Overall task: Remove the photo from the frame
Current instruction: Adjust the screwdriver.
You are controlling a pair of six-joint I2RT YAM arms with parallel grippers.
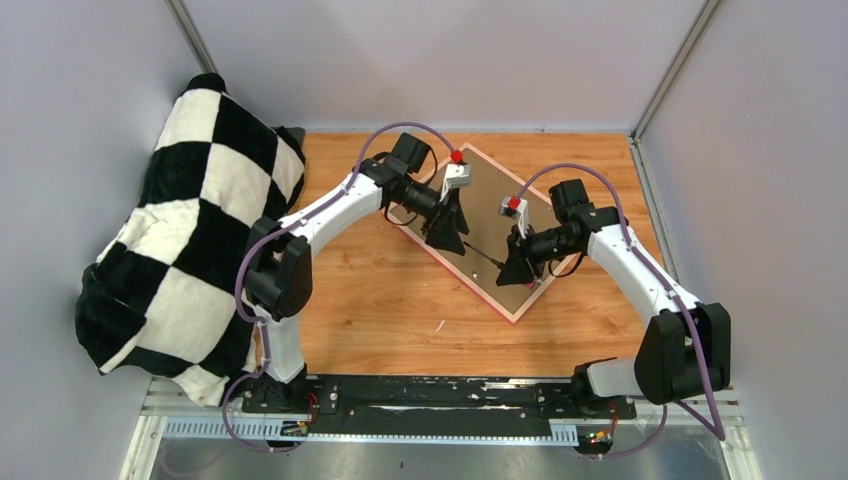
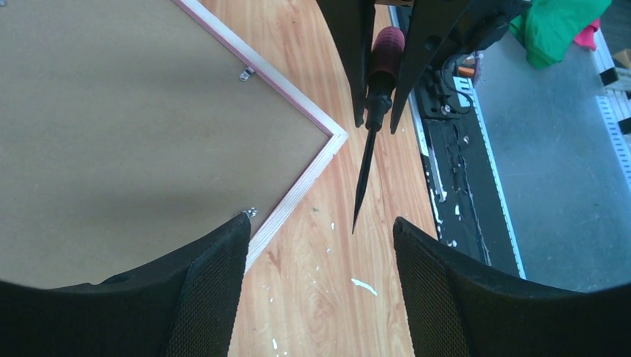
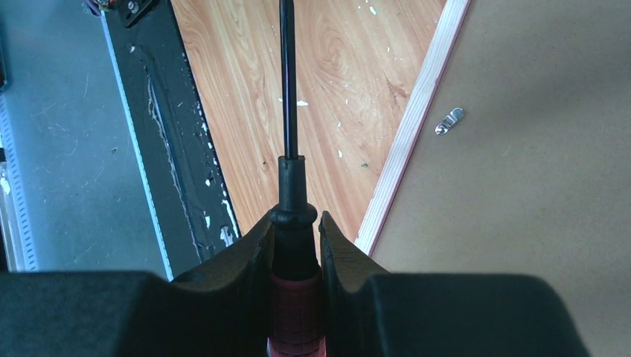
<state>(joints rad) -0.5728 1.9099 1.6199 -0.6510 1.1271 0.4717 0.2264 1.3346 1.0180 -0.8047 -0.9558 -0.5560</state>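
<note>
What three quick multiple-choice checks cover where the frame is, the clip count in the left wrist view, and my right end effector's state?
1. The frame lies: A. flat on the wooden table; B. upright on one edge; C. lifted clear of the table.
2. Metal clips seen from the left wrist: A. one; B. two; C. four.
3. The right end effector is: A. open and empty; B. shut on a screwdriver; C. shut on the frame's corner.
Answers: 1 A, its brown backing board faces up on the wood. 2 B, one clip sits beside each visible edge. 3 B, the fingers clamp the red-and-black handle.
</note>
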